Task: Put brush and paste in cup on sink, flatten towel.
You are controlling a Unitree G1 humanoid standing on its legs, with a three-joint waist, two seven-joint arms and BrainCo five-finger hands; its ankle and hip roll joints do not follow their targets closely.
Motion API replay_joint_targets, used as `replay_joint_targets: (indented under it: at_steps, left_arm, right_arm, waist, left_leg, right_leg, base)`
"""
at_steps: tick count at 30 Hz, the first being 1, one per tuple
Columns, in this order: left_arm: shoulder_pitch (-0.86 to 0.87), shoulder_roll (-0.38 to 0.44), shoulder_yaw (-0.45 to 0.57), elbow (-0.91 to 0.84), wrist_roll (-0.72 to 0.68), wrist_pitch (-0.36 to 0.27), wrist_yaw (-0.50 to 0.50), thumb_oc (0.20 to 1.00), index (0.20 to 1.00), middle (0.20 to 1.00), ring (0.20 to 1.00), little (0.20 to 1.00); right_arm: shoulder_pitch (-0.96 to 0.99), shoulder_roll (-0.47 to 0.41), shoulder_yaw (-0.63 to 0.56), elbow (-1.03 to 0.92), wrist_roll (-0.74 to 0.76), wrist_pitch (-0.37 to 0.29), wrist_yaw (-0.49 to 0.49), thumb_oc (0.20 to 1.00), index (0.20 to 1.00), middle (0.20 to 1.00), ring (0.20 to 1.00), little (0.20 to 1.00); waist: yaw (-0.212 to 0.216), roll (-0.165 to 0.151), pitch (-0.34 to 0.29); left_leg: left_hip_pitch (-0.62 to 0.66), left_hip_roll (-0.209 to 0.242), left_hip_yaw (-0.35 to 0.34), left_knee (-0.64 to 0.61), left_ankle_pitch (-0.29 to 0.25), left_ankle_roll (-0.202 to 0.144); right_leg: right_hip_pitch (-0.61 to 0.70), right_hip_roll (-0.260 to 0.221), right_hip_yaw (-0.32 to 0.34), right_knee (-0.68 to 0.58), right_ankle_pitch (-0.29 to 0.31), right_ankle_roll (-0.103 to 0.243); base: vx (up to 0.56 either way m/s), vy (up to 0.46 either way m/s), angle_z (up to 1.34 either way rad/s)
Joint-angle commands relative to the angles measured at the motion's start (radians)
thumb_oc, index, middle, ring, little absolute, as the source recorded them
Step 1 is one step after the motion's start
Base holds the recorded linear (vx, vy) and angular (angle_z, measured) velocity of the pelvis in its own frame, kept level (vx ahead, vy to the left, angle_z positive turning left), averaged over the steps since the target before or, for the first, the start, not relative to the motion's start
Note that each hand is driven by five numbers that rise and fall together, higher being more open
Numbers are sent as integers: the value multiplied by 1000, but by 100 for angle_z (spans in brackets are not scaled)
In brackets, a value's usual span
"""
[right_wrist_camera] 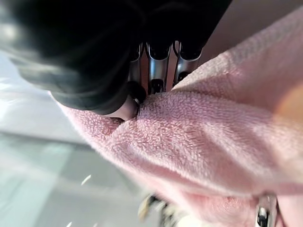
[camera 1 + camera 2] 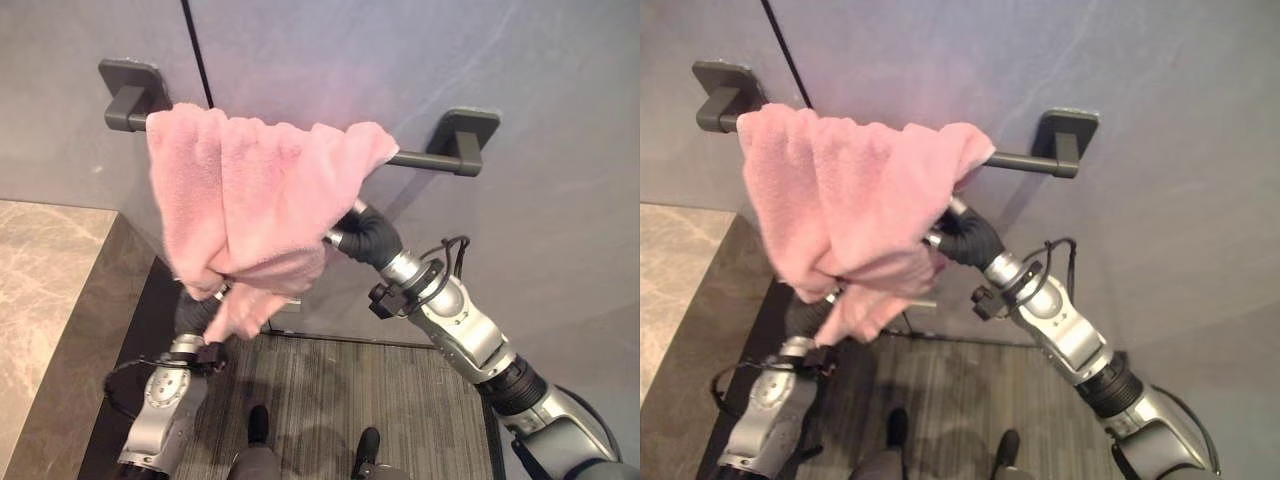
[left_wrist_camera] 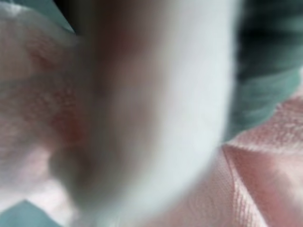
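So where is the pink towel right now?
The pink towel hangs bunched over the dark wall bar, towards its left end, with both hands up in its folds.

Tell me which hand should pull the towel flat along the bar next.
Probably the right hand: it sits high beside the bunched pink towel, near the bare end of the bar. The left hand is low, under the hanging folds.

Towel (image 2: 250, 200) draped over rail (image 2: 430, 160) on wall (image 2: 540, 120), bunched toward rail's left end. Right hand (image 2: 365, 235) just below rail, fingers tucked into towel's right edge. Left hand (image 2: 200, 305) under towel's lower fold. Counter (image 2: 50, 290) left of left hand.
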State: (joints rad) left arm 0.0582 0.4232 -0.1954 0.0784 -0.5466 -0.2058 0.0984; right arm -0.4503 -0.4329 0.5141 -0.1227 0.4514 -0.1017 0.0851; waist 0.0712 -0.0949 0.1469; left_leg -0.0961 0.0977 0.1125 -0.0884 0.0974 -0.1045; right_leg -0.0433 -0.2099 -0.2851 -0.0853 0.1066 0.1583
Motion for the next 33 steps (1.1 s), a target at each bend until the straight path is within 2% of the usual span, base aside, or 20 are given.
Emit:
replay_joint_targets:
  at_steps: [1, 3, 7, 8, 9, 10, 11, 16, 24, 31, 33]
  left_arm:
    - [-73, -3, -40, 138, 187, -22, 58, 200, 200, 200, 200, 200]
    - [-92, -27, -75, 245, 238, -19, 74, 200, 200, 200, 200, 200]
    - [-93, -46, -87, 288, 246, -21, 90, 200, 200, 200, 200, 200]
    - [-88, -48, -85, 298, 251, -20, 91, 200, 200, 200, 200, 200]
    - [-84, -48, -82, 301, 250, -16, 95, 360, 360, 360, 360, 360]
    - [-79, -51, -77, 304, 253, -12, 103, 743, 743, 743, 743, 743]
    - [-76, -49, -75, 306, 262, -9, 105, 1000, 1000, 1000, 1000, 1000]
    - [-54, -56, -39, 320, 288, 2, 146, 1000, 1000, 1000, 1000, 1000]
    - [-11, -61, -1, 331, 292, 13, 146, 1000, 1000, 1000, 1000, 1000]
    - [28, -53, 16, 373, 296, 39, 90, 1000, 1000, 1000, 1000, 1000]
    - [58, -31, 21, 383, 318, 62, 33, 1000, 1000, 1000, 1000, 1000]
  right_arm:
    - [46, 66, -6, 63, -49, -30, -65, 200, 200, 200, 200, 200]
    - [64, 88, -9, 163, -103, -25, -105, 200, 200, 200, 200, 200]
    - [84, 114, -23, 230, -121, -27, -139, 200, 200, 200, 200, 200]
    - [86, 117, -19, 240, -122, -21, -134, 862, 862, 862, 862, 862]
    - [88, 121, -14, 250, -115, -12, -133, 1000, 1000, 1000, 1000, 1000]
    - [95, 122, -12, 259, -122, -8, -140, 1000, 1000, 1000, 1000, 1000]
    - [98, 119, -14, 264, -128, -7, -141, 1000, 1000, 1000, 1000, 1000]
    - [108, 110, -20, 286, -118, -2, -143, 1000, 1000, 1000, 1000, 1000]
    - [155, 73, -43, 301, -100, 5, -119, 1000, 1000, 1000, 1000, 1000]
    - [219, 19, -97, 301, -81, 9, -91, 1000, 1000, 1000, 1000, 1000]
    - [257, -34, -126, 267, -83, 18, -44, 1000, 1000, 1000, 1000, 1000]
  waist:
    - [-31, -18, -49]
    - [-39, -9, -60]
    - [-50, 7, -81]
    - [-52, 9, -85]
    - [-52, 12, -90]
    - [-53, 15, -94]
    - [-53, 18, -97]
    - [-53, 29, -108]
    - [-57, 37, -113]
    - [-64, 45, -111]
    - [-73, 48, -106]
  left_leg:
    - [45, 12, 49, 1, -29, 20]
    - [72, 14, 55, 1, -38, 22]
    - [108, 15, 69, 1, -47, 24]
    - [114, 17, 71, 1, -48, 24]
    - [120, 19, 73, 1, -49, 23]
    - [126, 20, 75, 1, -50, 23]
    - [130, 21, 77, 1, -51, 23]
    - [138, 27, 78, 1, -48, 19]
    - [139, 34, 74, 1, -43, 13]
    - [130, 36, 74, 1, -38, 9]
    - [124, 38, 76, 1, -35, 8]
  right_leg:
    - [50, -106, -2, 35, 55, 82]
    - [69, -103, 3, 39, 39, 80]
    - [93, -96, 16, 36, 24, 75]
    - [96, -94, 18, 34, 20, 74]
    - [101, -92, 18, 32, 17, 72]
    - [106, -90, 20, 30, 14, 70]
    - [109, -88, 21, 28, 12, 70]
    - [119, -78, 22, 19, 6, 64]
    - [130, -71, 15, 9, 6, 61]
    - [123, -68, 14, 3, 12, 62]
    - [116, -69, 14, 4, 16, 63]
  base:
    - [57, -34, -6]
    - [58, -28, -6]
    - [35, -17, -9]
    - [27, -19, -17]
    - [10, -28, -15]
    - [16, -21, -11]
    - [5, -22, -5]
    - [1, -7, -2]
    - [0, 0, 0]
    - [0, 0, 0]
    - [0, 0, 0]
